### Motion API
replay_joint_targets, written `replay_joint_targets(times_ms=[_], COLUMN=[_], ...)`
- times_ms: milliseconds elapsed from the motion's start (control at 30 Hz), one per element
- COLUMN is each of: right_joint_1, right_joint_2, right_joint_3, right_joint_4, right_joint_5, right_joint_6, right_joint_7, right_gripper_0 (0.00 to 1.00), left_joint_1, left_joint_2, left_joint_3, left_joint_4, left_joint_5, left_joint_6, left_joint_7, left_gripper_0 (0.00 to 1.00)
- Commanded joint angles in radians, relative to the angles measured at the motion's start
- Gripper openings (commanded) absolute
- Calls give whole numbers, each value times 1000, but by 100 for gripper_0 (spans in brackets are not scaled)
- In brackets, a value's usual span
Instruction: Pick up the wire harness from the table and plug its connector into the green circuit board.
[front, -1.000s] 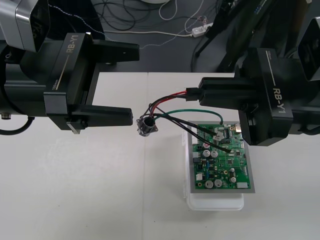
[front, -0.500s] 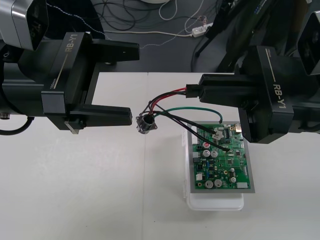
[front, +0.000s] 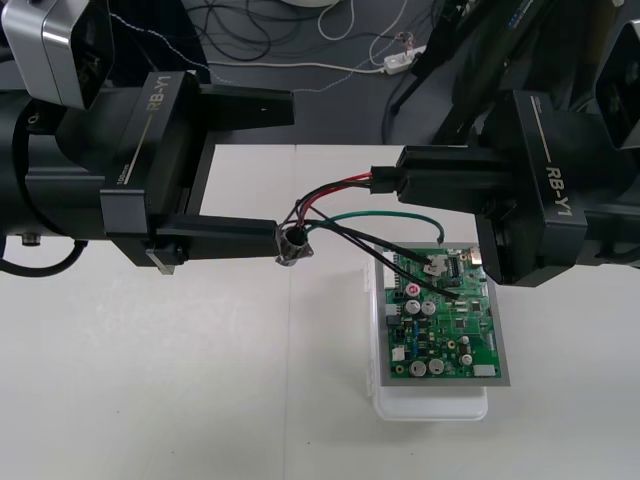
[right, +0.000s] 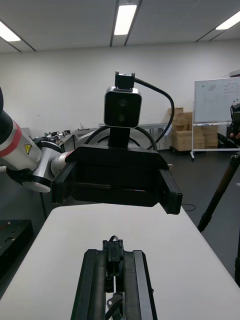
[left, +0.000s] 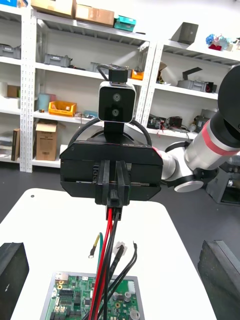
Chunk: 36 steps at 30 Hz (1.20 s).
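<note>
Left pincer enters from the left, high over the worktop. Its black fingers are spread wide with nothing between them. Right pincer enters from the right, over the board's far end, fingers pressed together and gripping the harness by its plug. Worktop is plain and light. Beyond its far edge runs a strip of dark floor with loose cables.

White base sits on the worktop right of centre, partly under the right pincer. It carries the green circuit board, lying flat, with bare base showing at the near end.

Wire harness is strung between the two pincers. Red, black and green wires run from the socket. The green one arcs back over the board's far edge, and one black lead ends above the board's middle. Round metal socket sits at the left end, right at the left pincer's lower fingertip; touching or just short, cannot tell. Black plug is clamped at the right pincer's tips, held off the board, not plugged in.
</note>
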Motion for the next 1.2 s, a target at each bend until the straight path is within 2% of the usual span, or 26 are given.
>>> replay_joint_targets(times_ms=[33, 800, 1200], right_joint_1=[-11, -11, -47], right_joint_2=[21, 43, 53], right_joint_3=[2, 2, 16], right_joint_4=[-32, -32, -38], right_joint_5=[-6, 6, 41], right_joint_6=[10, 11, 11], right_joint_7=[-25, -33, -65], right_gripper_0=[0, 0, 0], left_joint_1=[5, 4, 1], left_joint_2=[-23, -62, -65], left_joint_3=[-12, -22, -22], left_joint_4=[-15, -15, -15], left_joint_5=[-17, -42, -55], left_joint_6=[48, 53, 53], left_joint_7=[-57, -55, -55], left_gripper_0=[100, 100, 100])
